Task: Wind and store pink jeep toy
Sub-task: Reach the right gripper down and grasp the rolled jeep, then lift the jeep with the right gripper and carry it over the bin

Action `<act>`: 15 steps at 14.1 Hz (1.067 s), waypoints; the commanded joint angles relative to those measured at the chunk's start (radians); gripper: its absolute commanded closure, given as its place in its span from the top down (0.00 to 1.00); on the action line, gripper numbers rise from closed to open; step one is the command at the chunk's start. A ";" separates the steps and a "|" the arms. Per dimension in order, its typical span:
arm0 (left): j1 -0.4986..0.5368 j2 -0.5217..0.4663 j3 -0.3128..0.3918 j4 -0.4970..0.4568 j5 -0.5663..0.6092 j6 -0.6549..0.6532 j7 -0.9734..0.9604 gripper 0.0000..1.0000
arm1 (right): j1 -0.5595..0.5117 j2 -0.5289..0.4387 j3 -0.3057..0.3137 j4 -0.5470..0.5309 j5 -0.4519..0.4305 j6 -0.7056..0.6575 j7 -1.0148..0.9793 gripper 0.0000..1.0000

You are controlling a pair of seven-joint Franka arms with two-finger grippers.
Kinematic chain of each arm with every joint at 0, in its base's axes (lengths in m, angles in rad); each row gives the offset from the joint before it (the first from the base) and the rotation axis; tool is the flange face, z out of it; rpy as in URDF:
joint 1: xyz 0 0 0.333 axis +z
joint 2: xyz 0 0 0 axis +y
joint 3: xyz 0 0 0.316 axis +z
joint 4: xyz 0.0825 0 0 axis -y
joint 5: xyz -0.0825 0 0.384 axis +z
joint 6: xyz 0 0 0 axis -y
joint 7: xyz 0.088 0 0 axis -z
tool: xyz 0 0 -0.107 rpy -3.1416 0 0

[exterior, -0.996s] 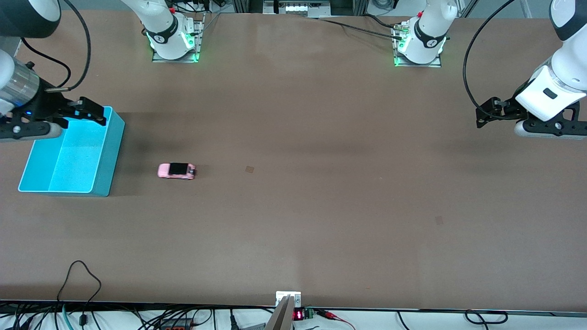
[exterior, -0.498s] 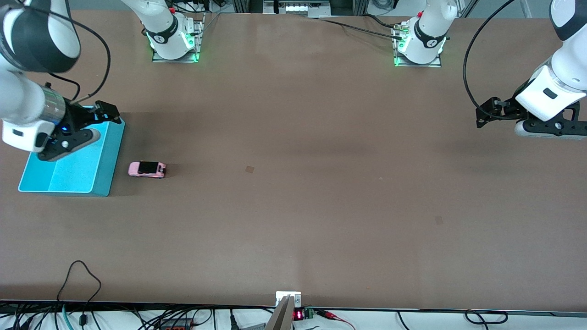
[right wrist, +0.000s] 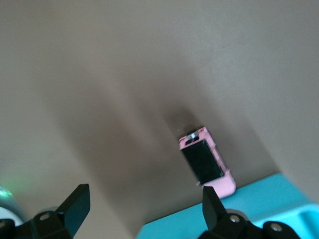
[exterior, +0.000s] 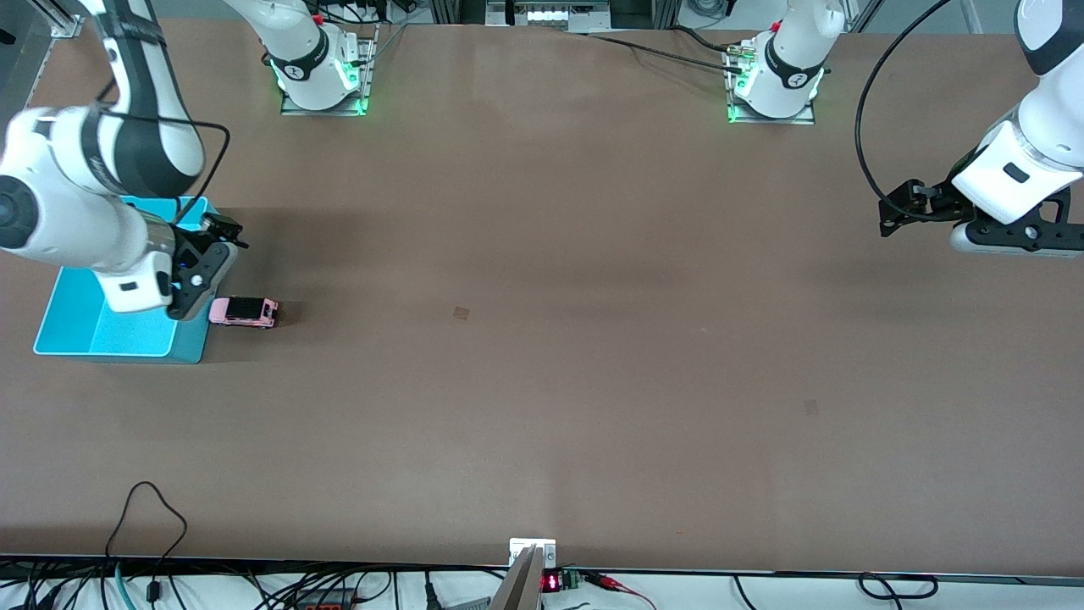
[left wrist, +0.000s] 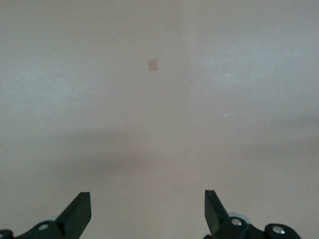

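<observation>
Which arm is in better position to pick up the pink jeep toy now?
Probably the right. The right gripper hangs open beside the pink jeep toy at the turquoise bin; the left gripper waits open at the table's left-arm end.

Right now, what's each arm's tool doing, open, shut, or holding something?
Left tool: open, empty, over bare table.
Right tool: open, empty, above the pink jeep toy beside the turquoise bin.

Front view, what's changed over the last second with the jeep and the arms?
The jeep rolled along the table toward the right arm's end and now sits against the bin. The right gripper swung from over the bin to its edge beside the jeep, open, holding nothing. The left gripper waits open over its end of the table, unchanged; the bin stayed put.
</observation>
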 commanded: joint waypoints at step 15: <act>-0.007 -0.006 -0.010 0.017 -0.005 -0.017 -0.007 1.00 | -0.140 0.167 0.008 -0.261 -0.040 0.656 -0.478 1.00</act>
